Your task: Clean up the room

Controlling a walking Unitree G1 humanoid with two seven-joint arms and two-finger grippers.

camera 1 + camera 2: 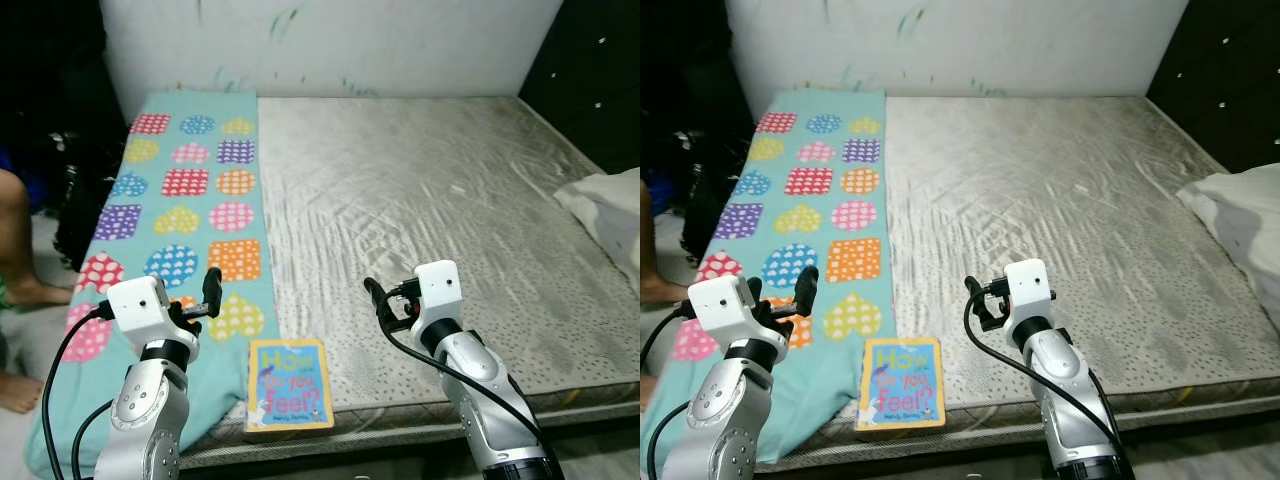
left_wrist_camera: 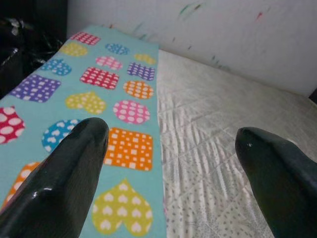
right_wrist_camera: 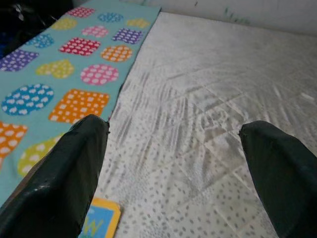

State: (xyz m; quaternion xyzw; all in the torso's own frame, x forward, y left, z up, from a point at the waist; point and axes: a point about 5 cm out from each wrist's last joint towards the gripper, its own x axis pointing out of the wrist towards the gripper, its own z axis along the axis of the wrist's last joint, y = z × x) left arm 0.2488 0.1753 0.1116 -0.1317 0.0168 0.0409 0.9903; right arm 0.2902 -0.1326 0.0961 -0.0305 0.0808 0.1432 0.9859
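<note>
Book (image 1: pixel 290 385) lies between open claws

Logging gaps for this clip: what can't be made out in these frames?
- Book: small print under its title is too small to read in the eye views; the right wrist view's edge cuts off all but one corner.
- Pillow: cut off by the eye views' edge.
- Person's leg: cut off by the left eye view's edge.
</note>
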